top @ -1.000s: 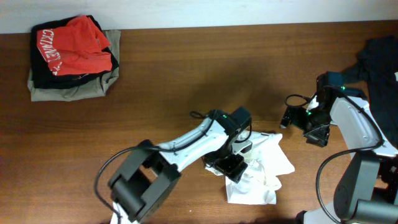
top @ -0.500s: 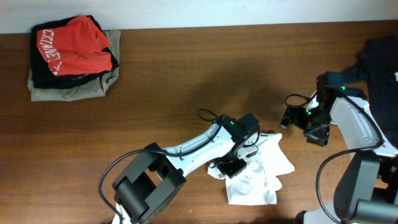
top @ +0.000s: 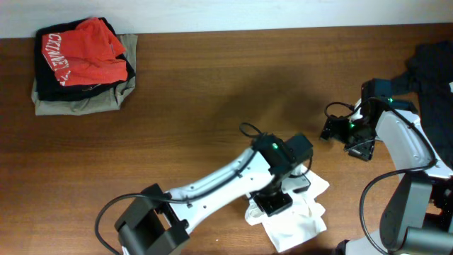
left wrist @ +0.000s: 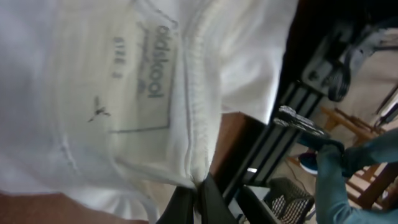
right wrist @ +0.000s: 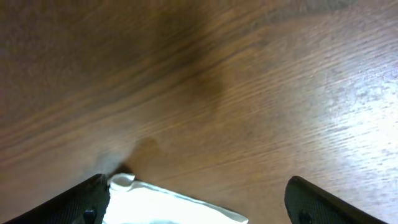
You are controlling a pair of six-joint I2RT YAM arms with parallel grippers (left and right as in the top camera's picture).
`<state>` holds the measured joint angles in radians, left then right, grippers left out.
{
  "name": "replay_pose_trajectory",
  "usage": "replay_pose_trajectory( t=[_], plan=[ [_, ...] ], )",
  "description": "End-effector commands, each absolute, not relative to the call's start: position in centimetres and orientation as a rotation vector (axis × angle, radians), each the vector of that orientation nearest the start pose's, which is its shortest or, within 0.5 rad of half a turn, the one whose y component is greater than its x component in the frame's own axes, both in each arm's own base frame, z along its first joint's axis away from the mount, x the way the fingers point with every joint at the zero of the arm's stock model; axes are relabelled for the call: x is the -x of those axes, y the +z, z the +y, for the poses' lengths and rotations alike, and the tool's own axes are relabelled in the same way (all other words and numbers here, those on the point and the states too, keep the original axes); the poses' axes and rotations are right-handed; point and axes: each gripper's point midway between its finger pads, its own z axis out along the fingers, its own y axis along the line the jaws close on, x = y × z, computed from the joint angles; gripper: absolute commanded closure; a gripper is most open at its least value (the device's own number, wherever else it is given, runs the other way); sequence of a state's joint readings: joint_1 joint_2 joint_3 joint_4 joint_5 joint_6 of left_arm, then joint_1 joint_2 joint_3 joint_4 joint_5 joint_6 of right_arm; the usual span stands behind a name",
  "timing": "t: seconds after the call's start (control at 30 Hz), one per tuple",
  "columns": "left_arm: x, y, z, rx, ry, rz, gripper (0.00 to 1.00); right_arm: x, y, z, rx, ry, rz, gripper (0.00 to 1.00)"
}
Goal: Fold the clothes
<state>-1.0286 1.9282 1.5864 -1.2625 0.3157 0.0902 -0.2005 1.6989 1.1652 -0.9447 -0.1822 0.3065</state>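
White T-shirt at 5 o'clock on the bench, collar pinched tight in my left hand; right hand wide open, empty.

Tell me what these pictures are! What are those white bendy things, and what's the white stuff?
Those are two robot arms at a wooden table. Each ends in a two-finger pincher called a gripper. One picture looks down from above; the other two come from small cameras on the arms' wrists.

The white stuff is a crumpled T-shirt the robot should fold. The left gripper has pinched shut on it near the collar; you can see the label up close. The right gripper is open and holds nothing; its camera sees mostly table and a corner of the shirt.

Far away sits a pile of clothes with a red one on top. Something dark lies by the right arm.
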Motion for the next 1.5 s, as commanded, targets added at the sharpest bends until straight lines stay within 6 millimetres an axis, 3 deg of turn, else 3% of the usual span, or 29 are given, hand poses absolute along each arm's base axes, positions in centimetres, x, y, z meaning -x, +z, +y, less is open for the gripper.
replay_pose_trajectory(
  t=[0.0,0.03,0.07,0.1,0.13,0.17,0.27,0.37,0.43,0.57,0.63,0.7,0.83,0.97,1.03,1.23,1.47],
  plan=[
    [-10.9,10.9,-34.9,-1.869,-0.504,2.673,0.96,-32.4,6.5,-3.7,-0.751,0.271,2.927,0.07],
    [-10.5,10.8,-35.3,-1.885,-0.51,2.653,0.94,-32.4,6.5,-3.7,-0.76,0.272,2.924,0.07],
    [-10.0,10.7,-35.9,-1.91,-0.517,2.622,0.72,-32.4,6.5,-3.7,-0.762,0.273,2.923,0.07],
    [-9.6,10.7,-36.3,-1.924,-0.525,2.596,0.44,-32.4,6.5,-3.8,-0.764,0.272,2.923,0.07],
    [-9.4,10.7,-36.9,-1.934,-0.537,2.565,0.08,-32.4,6.6,-4.0,-0.776,0.277,2.918,0.06],
    [-9.5,10.8,-37.2,-1.929,-0.546,2.553,0.01,-32.4,6.6,-4.2,-0.792,0.293,2.911,0.06],
    [-10.6,10.8,-37.5,-1.889,-0.561,2.55,0.01,-32.4,7.5,-5.2,-0.875,0.395,2.875,0.07],
    [-13.2,11.3,-37.1,-1.79,-0.572,2.583,0.01,-32.0,8.8,-6.6,-0.913,0.479,2.852,0.06],
    [-16.6,11.8,-36.5,-1.674,-0.561,2.602,0.01,-31.5,8.8,-7.4,-0.923,0.476,2.856,0.06],
    [-25.7,12.1,-34.4,-1.362,-0.543,2.606,0.01,-31.2,8.8,-7.5,-0.936,0.474,2.861,0.06],
    [-28.4,11.3,-33.1,-1.301,-0.54,2.614,0.01,-31.2,8.8,-7.5,-0.937,0.474,2.862,0.06],
    [-29.7,9.5,-31.9,-1.308,-0.521,2.645,0.01,-31.2,8.8,-7.5,-0.938,0.475,2.864,0.06],
    [-28.9,6.9,-32.5,-1.365,-0.787,2.681,0.01,-31.1,8.8,-7.5,-0.938,0.474,2.865,0.06],
    [-25.9,5.7,-33.6,-1.455,-1.132,2.673,0.01,-31.1,8.8,-7.5,-0.939,0.474,2.866,0.06],
    [-24.6,5.6,-33.6,-1.502,-1.21,2.672,0.01,-31.1,8.8,-7.5,-0.938,0.474,2.866,0.06],
    [-22.7,5.5,-32.6,-1.605,-1.234,2.689,0.01,-31.2,8.8,-7.5,-0.937,0.473,2.863,0.06],
    [-19.5,3.4,-34.0,-1.73,-1.24,2.715,0.01,-31.1,8.8,-7.5,-0.938,0.474,2.865,0.07]
  ],
)
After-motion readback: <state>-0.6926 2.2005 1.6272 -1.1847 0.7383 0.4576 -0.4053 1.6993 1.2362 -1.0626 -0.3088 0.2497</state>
